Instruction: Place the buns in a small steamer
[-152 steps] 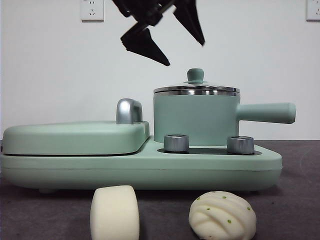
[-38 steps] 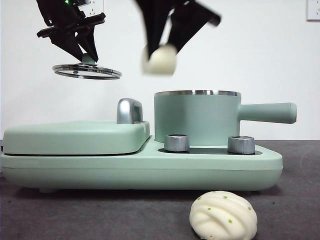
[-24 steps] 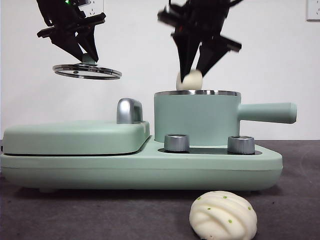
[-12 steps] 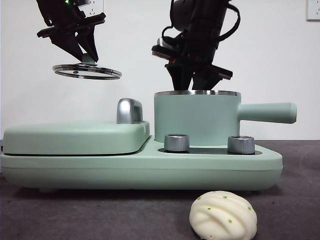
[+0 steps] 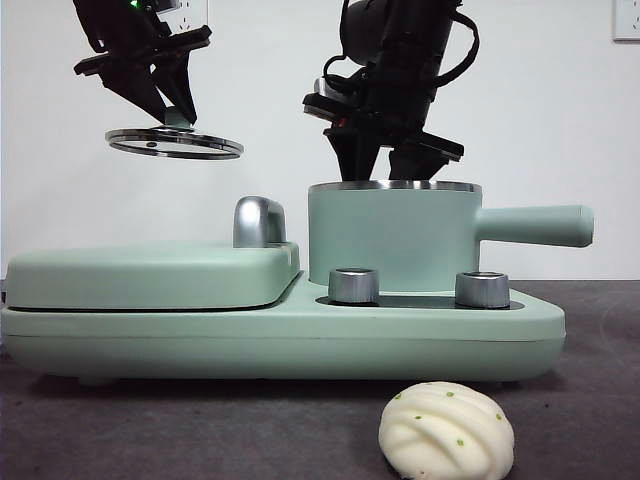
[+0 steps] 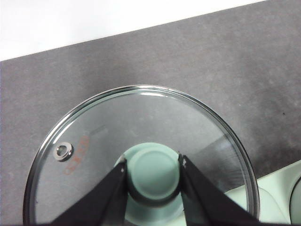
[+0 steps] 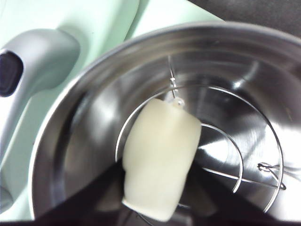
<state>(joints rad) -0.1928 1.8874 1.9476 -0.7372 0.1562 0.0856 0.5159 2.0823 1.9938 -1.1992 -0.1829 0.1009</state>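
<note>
The small steamer (image 5: 390,240) stands lidless on the mint-green base. My right gripper (image 5: 390,165) reaches down into it, its tips hidden behind the rim. In the right wrist view the right gripper (image 7: 157,172) is opening to let go of the plain smooth bun (image 7: 160,155) inside the steel pot (image 7: 89,94) just over a wire rack (image 7: 244,155). The pleated bun with green flecks (image 5: 446,430) lies on the table in front. My left gripper (image 5: 172,112) is shut on the green knob (image 6: 153,172) of the glass lid (image 5: 175,143), held high at the left.
The flat griddle (image 5: 150,275) with its chrome handle (image 5: 258,222) fills the left of the base, under the lifted lid. The steamer's long handle (image 5: 535,225) sticks out to the right. Two steel knobs (image 5: 352,285) (image 5: 481,289) stand in front of the pot.
The lid came off and hangs at the left. The plain bun left the table, travelled over the pot and sank below its rim with my right gripper. Hardly any motion in the last half second.
</note>
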